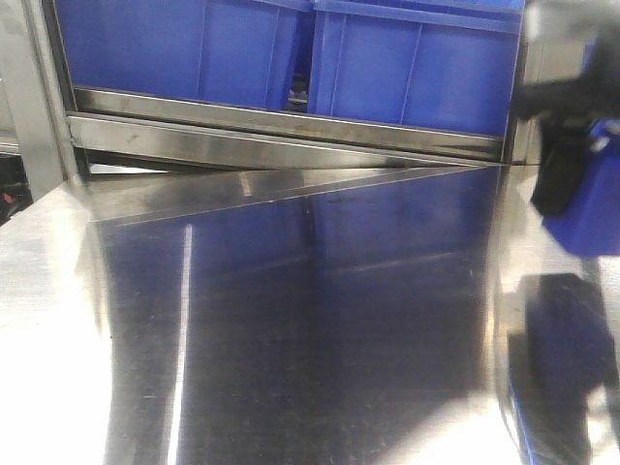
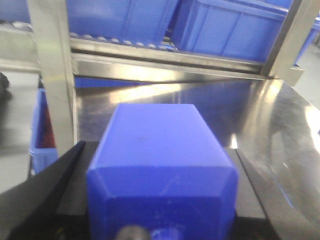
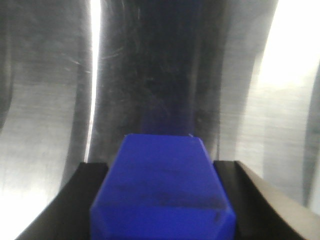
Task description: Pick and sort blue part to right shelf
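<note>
In the left wrist view my left gripper (image 2: 157,147) is shut on the blue part (image 2: 160,150), a matte blue block with sloped shoulders and a small round nub (image 2: 132,233) at the near end. It faces the right shelf (image 2: 165,70), whose steel rail and white rollers carry blue bins (image 2: 230,30). My right gripper (image 3: 159,164) is shut on a second, similar blue block (image 3: 162,185) above the steel table; its top end is hidden. In the front view this gripper (image 1: 562,145) hangs at the right edge with its blue block (image 1: 589,218).
A shiny steel table (image 1: 291,320) fills the front view and reflects the bins. The shelf rail (image 1: 291,136) and two blue bins (image 1: 174,48) run along its far edge. A steel upright post (image 2: 52,80) stands at the left.
</note>
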Action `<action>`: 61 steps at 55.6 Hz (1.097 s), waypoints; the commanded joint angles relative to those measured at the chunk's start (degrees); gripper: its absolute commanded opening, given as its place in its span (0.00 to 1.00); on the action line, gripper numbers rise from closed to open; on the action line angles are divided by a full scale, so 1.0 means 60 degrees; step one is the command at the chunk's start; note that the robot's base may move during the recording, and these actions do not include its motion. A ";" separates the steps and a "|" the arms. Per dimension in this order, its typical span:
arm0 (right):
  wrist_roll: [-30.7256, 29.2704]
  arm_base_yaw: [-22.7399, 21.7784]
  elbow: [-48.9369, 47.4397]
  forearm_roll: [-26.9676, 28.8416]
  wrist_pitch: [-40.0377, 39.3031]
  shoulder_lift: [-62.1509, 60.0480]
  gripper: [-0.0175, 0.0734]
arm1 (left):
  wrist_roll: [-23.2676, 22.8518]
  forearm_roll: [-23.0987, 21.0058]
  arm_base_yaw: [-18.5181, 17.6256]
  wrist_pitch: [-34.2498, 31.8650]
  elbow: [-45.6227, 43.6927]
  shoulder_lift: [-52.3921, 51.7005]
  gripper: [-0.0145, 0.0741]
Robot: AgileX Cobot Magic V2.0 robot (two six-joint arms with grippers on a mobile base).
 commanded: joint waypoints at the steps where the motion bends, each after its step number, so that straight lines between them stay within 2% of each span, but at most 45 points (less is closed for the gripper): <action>1: -0.0036 0.0008 0.0467 -0.0336 -0.0781 -0.1371 0.44 | 0.0024 0.0356 -0.0060 -0.0776 -0.0245 -0.0218 0.60; 16: -0.0809 0.0008 0.3214 -0.0594 -0.2285 -0.4951 0.44 | 0.0024 0.1369 -0.0060 -0.0054 -0.0120 -0.1384 0.60; 31: -0.0929 0.0008 0.5071 -0.0672 -0.2611 -0.9341 0.44 | -0.0013 0.1439 -0.0060 -0.0013 0.0622 -0.2038 0.60; 46: -0.1421 0.0008 0.5378 -0.0670 -0.2366 -1.3056 0.44 | -0.0013 0.1439 -0.0060 -0.0031 0.0657 -0.2038 0.60; 61: -0.1421 0.0008 0.5378 -0.0670 -0.2463 -1.4532 0.44 | -0.0013 0.1439 -0.0060 -0.0012 0.0657 -0.2038 0.60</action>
